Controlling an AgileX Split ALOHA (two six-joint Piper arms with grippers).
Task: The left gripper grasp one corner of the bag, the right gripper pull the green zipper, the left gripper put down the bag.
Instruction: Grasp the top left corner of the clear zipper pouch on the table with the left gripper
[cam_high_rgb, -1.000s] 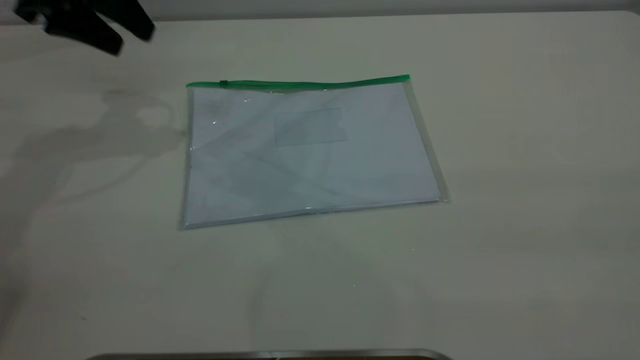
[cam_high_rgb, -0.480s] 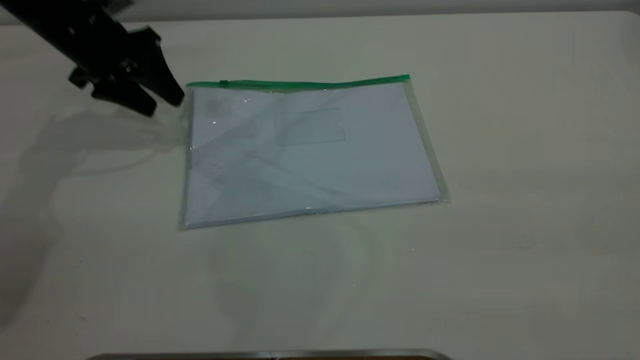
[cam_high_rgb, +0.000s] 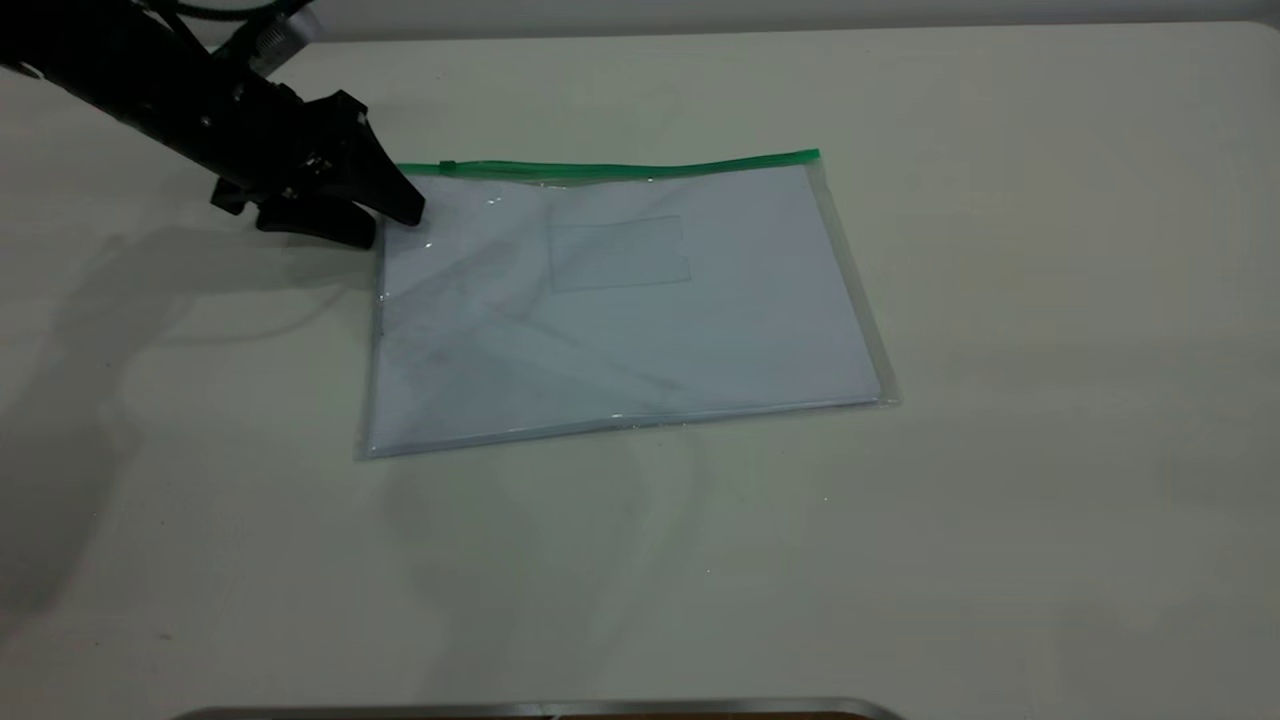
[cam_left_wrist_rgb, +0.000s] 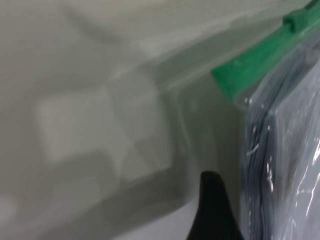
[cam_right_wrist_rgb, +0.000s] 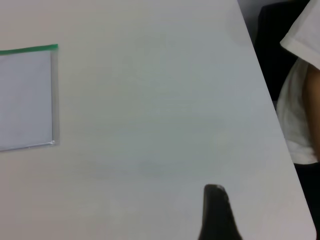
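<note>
Clear plastic, the bag (cam_high_rgb: 620, 300) lies flat mid-table, long axis left-right, white sheets inside, green zipper (cam_high_rgb: 610, 168) along its far edge. Jaws parted and gripping nothing, the left gripper (cam_high_rgb: 385, 215) straddles its far-left corner. Only the right wrist view shows the right gripper (cam_right_wrist_rgb: 217, 212), well apart; it is open.

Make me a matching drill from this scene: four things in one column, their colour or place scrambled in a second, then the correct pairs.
Things:
1. left hand
2. green zipper
3. card pocket
4. bag

Descriptions:
A. bright strip along the bag's far edge
B. black, at the bag's far-left corner
C. lying flat on the table, white sheets inside
D. small clear rectangle on the bag's face

Pairs: 1-B, 2-A, 3-D, 4-C
</note>
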